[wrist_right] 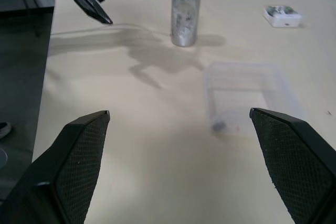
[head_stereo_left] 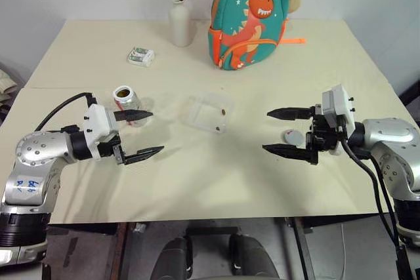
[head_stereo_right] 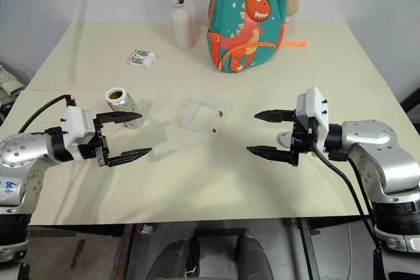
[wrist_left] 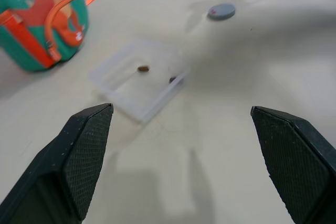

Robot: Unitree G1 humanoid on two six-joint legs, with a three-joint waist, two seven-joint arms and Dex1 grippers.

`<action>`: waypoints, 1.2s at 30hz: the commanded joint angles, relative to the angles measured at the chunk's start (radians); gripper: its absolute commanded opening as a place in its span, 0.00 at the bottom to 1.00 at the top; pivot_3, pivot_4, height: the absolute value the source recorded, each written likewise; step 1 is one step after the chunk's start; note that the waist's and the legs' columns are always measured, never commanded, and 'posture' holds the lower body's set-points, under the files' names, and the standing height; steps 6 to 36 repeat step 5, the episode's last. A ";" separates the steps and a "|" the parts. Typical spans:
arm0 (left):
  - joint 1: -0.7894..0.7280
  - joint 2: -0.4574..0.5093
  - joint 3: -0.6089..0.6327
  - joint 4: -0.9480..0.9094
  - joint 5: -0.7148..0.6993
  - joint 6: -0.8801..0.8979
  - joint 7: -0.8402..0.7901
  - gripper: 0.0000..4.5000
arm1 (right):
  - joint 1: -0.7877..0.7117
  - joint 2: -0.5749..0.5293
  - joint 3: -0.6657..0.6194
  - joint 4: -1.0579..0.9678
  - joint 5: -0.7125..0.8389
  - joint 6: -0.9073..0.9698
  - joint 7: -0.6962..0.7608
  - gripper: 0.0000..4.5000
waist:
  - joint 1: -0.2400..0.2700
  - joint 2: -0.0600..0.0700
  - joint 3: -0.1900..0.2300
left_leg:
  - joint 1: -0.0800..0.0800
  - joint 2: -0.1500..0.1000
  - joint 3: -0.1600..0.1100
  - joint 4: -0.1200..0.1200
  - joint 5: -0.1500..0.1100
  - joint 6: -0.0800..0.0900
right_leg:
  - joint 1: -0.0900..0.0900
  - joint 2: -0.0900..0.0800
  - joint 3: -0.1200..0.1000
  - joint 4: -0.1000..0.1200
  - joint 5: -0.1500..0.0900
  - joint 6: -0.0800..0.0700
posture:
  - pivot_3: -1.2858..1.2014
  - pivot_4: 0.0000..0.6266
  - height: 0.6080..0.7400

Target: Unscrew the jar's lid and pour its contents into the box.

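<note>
Both grippers empty, jaws wide apart, above the table; lid off, jar upright.

The left gripper hangs with fingers spread and nothing between them; the jar stands open-mouthed just behind its upper finger, brown contents showing at the mouth. The right gripper is likewise spread and empty, and the lid lies flat on the table in line with its gap, set back from the fingertips. Between the two grippers and a little farther off sits the box, with two brown bits inside. Beyond them are a packet, a vase and a backpack.
</note>
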 commanded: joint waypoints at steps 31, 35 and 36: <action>0.010 0.005 0.017 -0.066 -0.001 0.032 0.026 1.00 | 0.010 -0.015 -0.071 -0.024 0.008 -0.015 -0.020 1.00 | 0.006 0.000 0.000 | 0.000 0.000 0.001 0.002 0.000 0.000 | 0.000 0.000 0.000 0.002 0.000 0.001 | 0.52 0.24 1.00; 0.010 0.005 0.017 -0.066 -0.001 0.032 0.026 1.00 | 0.010 -0.015 -0.071 -0.024 0.008 -0.015 -0.020 1.00 | 0.006 0.000 0.000 | 0.000 0.000 0.001 0.002 0.000 0.000 | 0.000 0.000 0.000 0.002 0.000 0.001 | 0.52 0.24 1.00; 0.010 0.005 0.017 -0.066 -0.001 0.032 0.026 1.00 | 0.010 -0.015 -0.071 -0.024 0.008 -0.015 -0.020 1.00 | 0.006 0.000 0.000 | 0.000 0.000 0.001 0.002 0.000 0.000 | 0.000 0.000 0.000 0.002 0.000 0.001 | 0.52 0.24 1.00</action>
